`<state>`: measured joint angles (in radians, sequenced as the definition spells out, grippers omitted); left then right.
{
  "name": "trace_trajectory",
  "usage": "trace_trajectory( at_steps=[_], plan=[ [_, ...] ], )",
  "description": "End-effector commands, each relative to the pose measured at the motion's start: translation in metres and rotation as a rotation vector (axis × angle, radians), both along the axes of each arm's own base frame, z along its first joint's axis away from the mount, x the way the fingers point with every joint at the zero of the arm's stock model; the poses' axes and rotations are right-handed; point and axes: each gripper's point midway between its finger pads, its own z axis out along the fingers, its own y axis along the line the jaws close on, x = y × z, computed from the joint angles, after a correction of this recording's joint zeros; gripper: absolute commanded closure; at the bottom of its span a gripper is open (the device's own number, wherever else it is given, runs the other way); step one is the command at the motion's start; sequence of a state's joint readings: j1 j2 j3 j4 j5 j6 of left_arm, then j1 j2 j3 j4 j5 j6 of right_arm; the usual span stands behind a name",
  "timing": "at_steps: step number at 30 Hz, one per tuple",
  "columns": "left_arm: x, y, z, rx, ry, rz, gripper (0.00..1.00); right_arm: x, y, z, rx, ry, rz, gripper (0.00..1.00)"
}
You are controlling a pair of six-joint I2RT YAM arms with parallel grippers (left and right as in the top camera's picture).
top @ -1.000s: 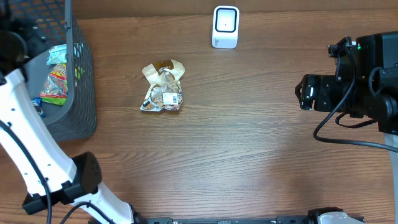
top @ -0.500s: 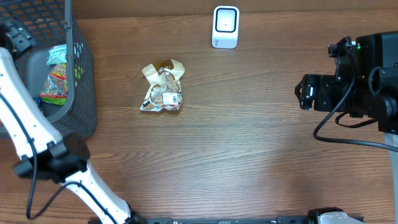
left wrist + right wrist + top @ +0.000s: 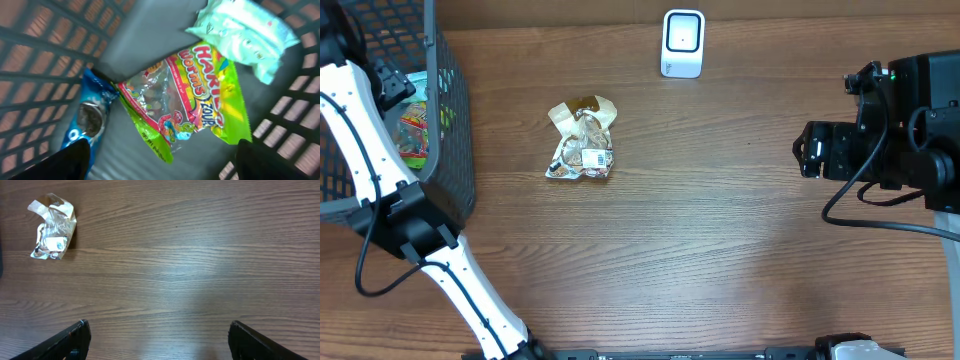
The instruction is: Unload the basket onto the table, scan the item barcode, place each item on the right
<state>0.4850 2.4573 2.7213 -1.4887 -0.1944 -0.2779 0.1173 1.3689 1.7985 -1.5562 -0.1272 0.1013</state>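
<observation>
Fingers of the left gripper [image 3: 170,162] show as two dark tips at the lower corners of the left wrist view, spread wide with nothing between them, so this tool is open and empty. It hangs inside the grey mesh basket [image 3: 450,150], and straight beneath it, in the gap between the tips, lies a bag of sour gummy worms [image 3: 185,110], printed side up and flat on the basket floor. Just beside that bag, toward the finger on the left of the wrist view, a blue Oreo pack [image 3: 85,120] leans against the mesh wall. Further ahead of the gripper, past the far end of the worms bag, sits a pale mint packet [image 3: 245,32]. Neither finger touches any of the three. The right gripper [image 3: 167,342] is also wide open and holds nothing. It hovers over bare wooden table [image 3: 720,250], and a crumpled clear snack packet [image 3: 583,140] with a small white label facing up lies well apart from it, far ahead and off to the left in its wrist view. The white scanner [image 3: 682,43] stands at the table's far edge, beyond the crumpled packet and well apart from both grippers.
</observation>
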Motion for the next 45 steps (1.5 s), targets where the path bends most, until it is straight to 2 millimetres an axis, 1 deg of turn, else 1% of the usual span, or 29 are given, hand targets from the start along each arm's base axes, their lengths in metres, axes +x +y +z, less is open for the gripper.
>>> trace_trajectory(
  at_steps=[1, 6, 15, 18, 26, 33, 35, 38, 40, 45],
  plan=[
    [0.003, -0.001, -0.032, -0.041, 0.055, -0.009, 0.16, 0.001, 0.0, -0.001, 0.007, 0.005, -0.003, 0.11],
    [0.006, -0.006, -0.062, -0.093, 0.092, -0.033, 0.16, 0.001, 0.0, -0.001, 0.007, 0.005, -0.003, 0.12],
    [0.013, -0.012, -0.09, -0.148, 0.114, -0.069, 0.16, 0.001, 0.0, -0.001, 0.007, 0.005, -0.003, 0.12],
    [0.014, -0.012, -0.093, -0.149, 0.112, -0.071, 0.16, 0.001, 0.0, -0.001, 0.007, 0.004, -0.003, 0.12],
    [0.018, -0.011, -0.093, -0.145, 0.097, -0.073, 0.14, 0.001, 0.0, -0.001, 0.007, 0.005, -0.003, 0.11],
    [0.017, -0.011, -0.095, -0.15, 0.104, -0.073, 0.13, 0.001, 0.0, -0.001, 0.007, 0.005, -0.003, 0.12],
    [0.017, -0.015, -0.097, -0.167, 0.104, -0.095, 0.14, 0.001, 0.0, -0.001, 0.007, 0.005, -0.003, 0.12],
    [0.019, -0.026, -0.1, -0.223, 0.098, -0.151, 0.12, 0.001, 0.0, -0.001, 0.007, 0.005, -0.003, 0.11],
    [0.017, -0.033, -0.101, -0.255, 0.104, -0.167, 0.12, 0.001, 0.0, -0.001, 0.007, 0.005, -0.003, 0.12],
    [0.008, -0.036, -0.103, -0.269, 0.14, -0.169, 0.12, 0.001, 0.0, -0.001, 0.007, 0.004, -0.003, 0.12]
  ],
)
